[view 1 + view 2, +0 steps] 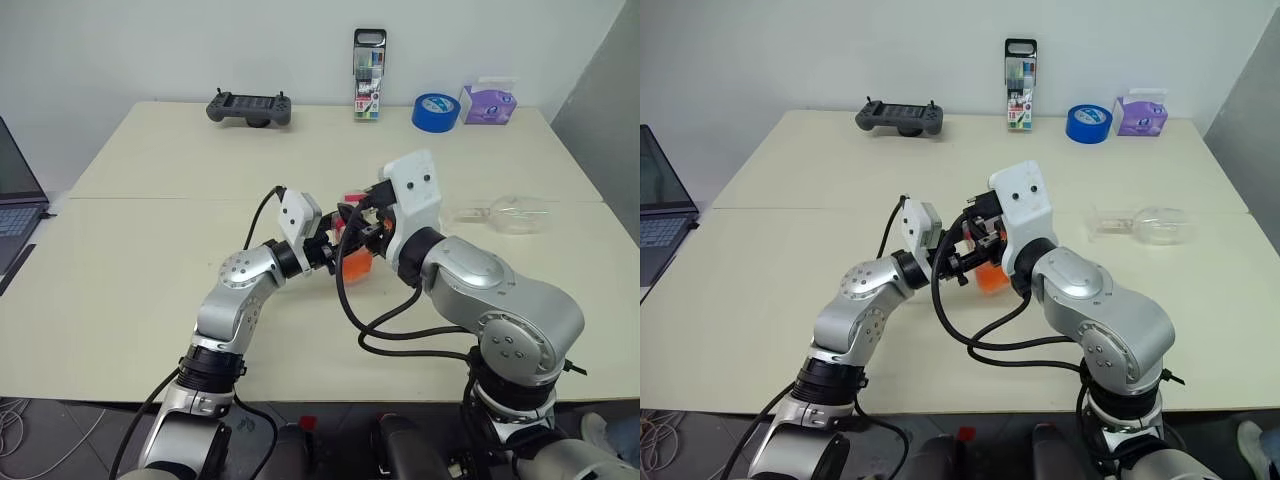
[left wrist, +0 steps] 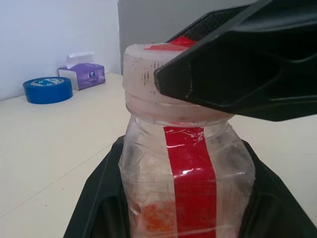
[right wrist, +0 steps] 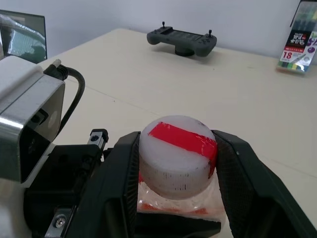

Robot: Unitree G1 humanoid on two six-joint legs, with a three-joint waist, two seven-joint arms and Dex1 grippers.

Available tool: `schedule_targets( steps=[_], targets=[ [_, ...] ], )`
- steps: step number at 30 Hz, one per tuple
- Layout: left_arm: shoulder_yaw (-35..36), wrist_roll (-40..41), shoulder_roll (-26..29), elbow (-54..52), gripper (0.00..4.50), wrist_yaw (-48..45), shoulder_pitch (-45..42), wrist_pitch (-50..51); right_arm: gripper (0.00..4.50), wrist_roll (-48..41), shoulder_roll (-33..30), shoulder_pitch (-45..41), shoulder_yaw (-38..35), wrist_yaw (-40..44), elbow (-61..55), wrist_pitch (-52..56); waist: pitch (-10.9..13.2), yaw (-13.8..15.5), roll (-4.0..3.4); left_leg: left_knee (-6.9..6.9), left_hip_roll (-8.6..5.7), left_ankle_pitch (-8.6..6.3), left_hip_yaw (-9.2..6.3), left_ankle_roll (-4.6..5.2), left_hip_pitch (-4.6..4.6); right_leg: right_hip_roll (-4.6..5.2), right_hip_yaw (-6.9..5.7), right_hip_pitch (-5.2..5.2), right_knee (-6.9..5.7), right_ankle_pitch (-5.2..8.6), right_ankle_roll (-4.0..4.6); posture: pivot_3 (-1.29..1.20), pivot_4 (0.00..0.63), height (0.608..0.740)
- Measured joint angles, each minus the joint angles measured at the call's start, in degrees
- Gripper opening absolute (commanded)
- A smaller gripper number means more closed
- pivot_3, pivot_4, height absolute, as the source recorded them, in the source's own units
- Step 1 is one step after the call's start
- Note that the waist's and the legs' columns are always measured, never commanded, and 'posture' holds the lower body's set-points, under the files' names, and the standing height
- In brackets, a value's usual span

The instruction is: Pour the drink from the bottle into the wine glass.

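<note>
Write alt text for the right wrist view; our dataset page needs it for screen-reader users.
Two black fingers of the right gripper flank a bottle's white cap, which bears a strip of red tape. Behind, a cream table holds a grey game controller and a marker pack.

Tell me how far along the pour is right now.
Early. Done: the left gripper is shut on the bottle, holding it upright over the table. In hand: the right gripper straddles the cap, which is on. Left: uncapping and pouring; the wine glass lies on its side, empty.
</note>
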State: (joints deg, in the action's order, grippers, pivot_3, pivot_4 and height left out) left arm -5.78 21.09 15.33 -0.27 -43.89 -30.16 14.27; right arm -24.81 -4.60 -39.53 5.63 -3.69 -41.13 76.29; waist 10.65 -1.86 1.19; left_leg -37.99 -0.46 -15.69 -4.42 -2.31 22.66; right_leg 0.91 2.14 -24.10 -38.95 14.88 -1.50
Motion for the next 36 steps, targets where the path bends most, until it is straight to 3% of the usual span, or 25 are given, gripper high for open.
schedule_targets(
  steps=[4,6,7,10,13,16,18,26,32,36],
  targets=[
    [0.62,0.0,-0.22,0.23,1.92,0.85,-0.82,0.0,1.83,-2.15,-5.15,-0.97,-1.04,8.05,4.8,-6.65,0.0,-0.02,0.0,-0.01,-0.03,0.0,0.02,0.01,0.0,-0.09,-0.07,0.02,0.02,0.0,0.0,0.0,0.15,0.74],
    [0.12,-0.06,-0.47,0.18,1.92,0.44,-1.13,-0.09,1.83,-6.71,-10.86,-0.91,-4.63,19.63,9.56,-11.28,0.0,0.15,0.0,-0.01,-0.08,0.0,0.04,0.04,0.01,-0.2,-0.1,0.08,0.09,0.0,-0.01,0.0,0.15,0.74],
    [-0.84,-0.22,-0.54,0.13,1.92,-0.68,-1.15,-0.71,1.83,-8.97,-17.05,-0.7,-5.57,28.87,12.34,-14.72,0.01,0.4,0.0,-0.06,-0.15,-0.01,0.09,0.05,0.07,-0.17,-0.17,0.1,0.19,0.0,-0.01,0.0,0.15,0.74],
    [-3.0,-0.52,-0.95,0.01,1.91,-3.27,-1.28,-1.64,1.83,-9.91,-28.12,-2.92,-4.33,50.9,23.47,-25.17,0.02,0.06,0.01,-0.1,-0.17,-0.05,0.22,0.16,0.06,-0.12,-0.1,0.18,0.34,-0.03,-0.05,0.0,0.15,0.74],
    [-3.22,-0.78,-0.83,0.18,1.9,-3.85,-2.68,-1.68,1.83,-7.8,-30.86,-7.39,-1.57,63.96,34.06,-34.61,0.02,-0.88,0.01,-0.02,0.0,-0.05,0.33,0.17,-0.14,-0.21,0.14,0.1,0.14,-0.04,-0.06,0.0,0.15,0.74],
    [-2.49,-0.84,-0.49,0.38,1.9,-3.06,-2.92,-1.7,1.83,-5.1,-30.14,-12.08,1.4,69.92,42.51,-40.64,0.02,-1.25,0.01,0.0,0.09,-0.05,0.25,0.16,-0.19,-0.31,0.1,0.03,-0.02,-0.05,-0.03,0.0,0.15,0.74],
    [-1.97,-0.87,-0.37,0.37,1.9,-2.7,-2.94,-1.65,1.83,-4.29,-29.37,-13.57,2.16,71.4,45.35,-42.64,0.02,-1.15,0.0,0.0,0.15,-0.04,0.13,0.15,-0.15,-0.38,0.05,0.03,-0.05,-0.06,0.0,0.0,0.15,0.74],
    [-0.42,-0.82,0.1,0.31,1.9,-1.88,-2.6,-1.01,4.5,-2.93,-30.4,-13.2,1.68,72.64,46.5,-44.59,0.03,0.02,0.0,-0.12,0.01,-0.04,0.2,0.13,-0.05,0.02,0.08,0.03,0.04,-0.06,0.0,0.0,0.15,0.74],
    [-0.58,-0.83,-0.19,0.81,1.9,-2.11,-3.02,-1.03,4.5,-2.95,-28.55,-9.58,-2.63,60.52,37.27,-41.44,0.03,0.31,0.0,-0.16,-0.03,-0.02,0.11,0.1,0.09,0.11,0.05,-0.02,0.07,-0.06,0.0,0.0,0.15,0.74],
    [-0.54,-0.83,-0.25,1.03,1.9,-2.38,-3.21,-1.03,4.5,-5.86,-25.73,-4.32,-5.43,49.17,23.04,-32.33,0.03,0.32,0.0,-0.12,0.03,0.0,0.0,0.07,0.13,0.1,0.06,-0.06,0.05,-0.06,-0.01,0.0,0.15,0.74]
  ],
)
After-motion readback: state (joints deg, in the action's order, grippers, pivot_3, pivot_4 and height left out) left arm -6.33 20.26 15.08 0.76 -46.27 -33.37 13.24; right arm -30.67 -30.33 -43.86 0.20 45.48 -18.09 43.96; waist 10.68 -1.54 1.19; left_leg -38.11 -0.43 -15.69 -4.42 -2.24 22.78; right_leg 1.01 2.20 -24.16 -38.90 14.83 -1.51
